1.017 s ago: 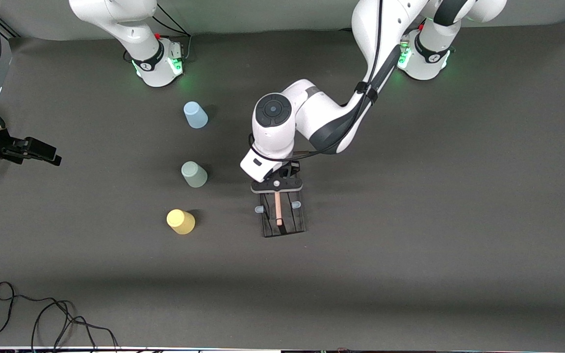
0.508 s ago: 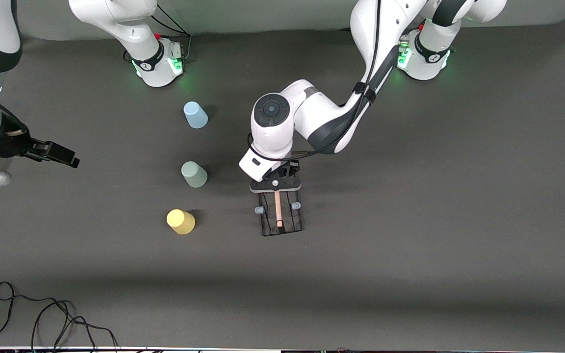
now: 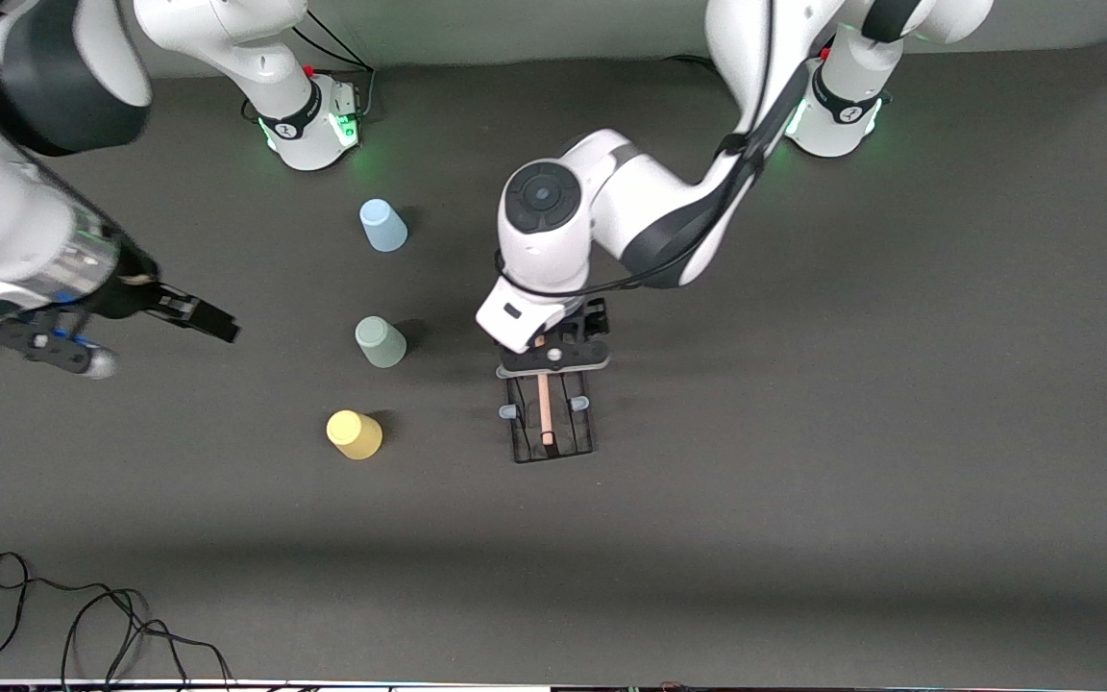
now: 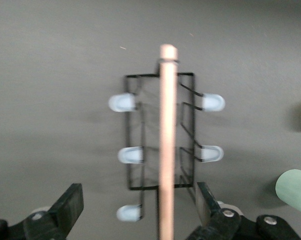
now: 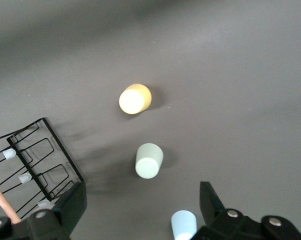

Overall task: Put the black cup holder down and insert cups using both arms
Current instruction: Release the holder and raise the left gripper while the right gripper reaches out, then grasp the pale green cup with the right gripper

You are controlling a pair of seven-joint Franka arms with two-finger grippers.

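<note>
Black wire rectangular cup holder (image 3: 552,420) w/ light wooden rod handle (image 4: 167,145) and pale-tipped pegs sits flat on the tabletop, directly under my left tool (image 4: 138,210). L tool released: fingers stand wide on either side of the rod, touching nothing. R tool (image 5: 143,205) also spread wide, empty, up in the air over bare tabletop toward the right arm's end, w/ the cups ahead of it.

Three small tapered plastic cups stand mouth-down, apart from each other, beside the rack: light blue (image 3: 382,225), pale grey-green (image 3: 380,341), yellow (image 3: 354,433).

Risks, my judgement:
- L tool lifts crooked, a finger catches rod or wire frame, rack drags or tips.
- R tool goes for grey-green cup; blue sits close by a fingertip in the right wrist view, could get knocked.
- Cups light and smooth, may squirt out of a pinch.
- Both arms near the rack at once: collision.

Surface: dark grey matte cloth (image 3: 851,432), even. Loose black cable (image 3: 83,625) at the edge nearest the front cam. Pale wall strip by the arm bases.
</note>
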